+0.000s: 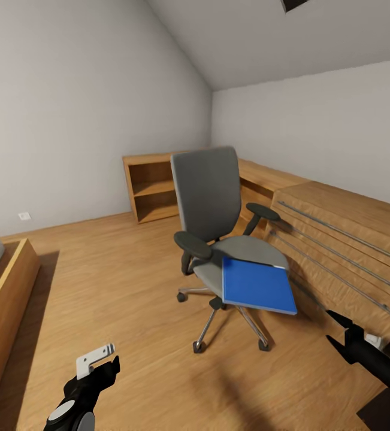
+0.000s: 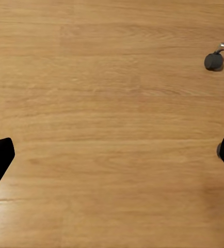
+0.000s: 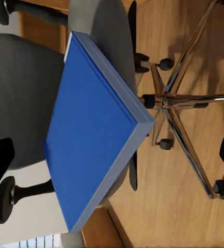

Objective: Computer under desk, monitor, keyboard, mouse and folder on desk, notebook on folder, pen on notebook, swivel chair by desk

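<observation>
The swivel chair (image 1: 209, 197), grey with black armrests and a chrome star base, stands mid-room on the wooden floor. On its seat lies the bright blue folder (image 1: 257, 285), one corner hanging over the front edge. My right gripper (image 1: 333, 328) is open, low at the right, a short way from the folder's near corner. The right wrist view looks onto the folder (image 3: 89, 139), with the chrome base (image 3: 181, 101) beyond it and the right gripper (image 3: 112, 157) empty. My left gripper (image 1: 106, 360) is open over bare floor, near a chair castor (image 2: 213, 60).
A low wooden bookshelf (image 1: 153, 187) stands against the back wall. A light wooden chest of drawers (image 1: 344, 239) with long metal handles runs along the right, close behind the chair. A wooden bed frame (image 1: 6, 293) is at the left. Open floor lies between bed and chair.
</observation>
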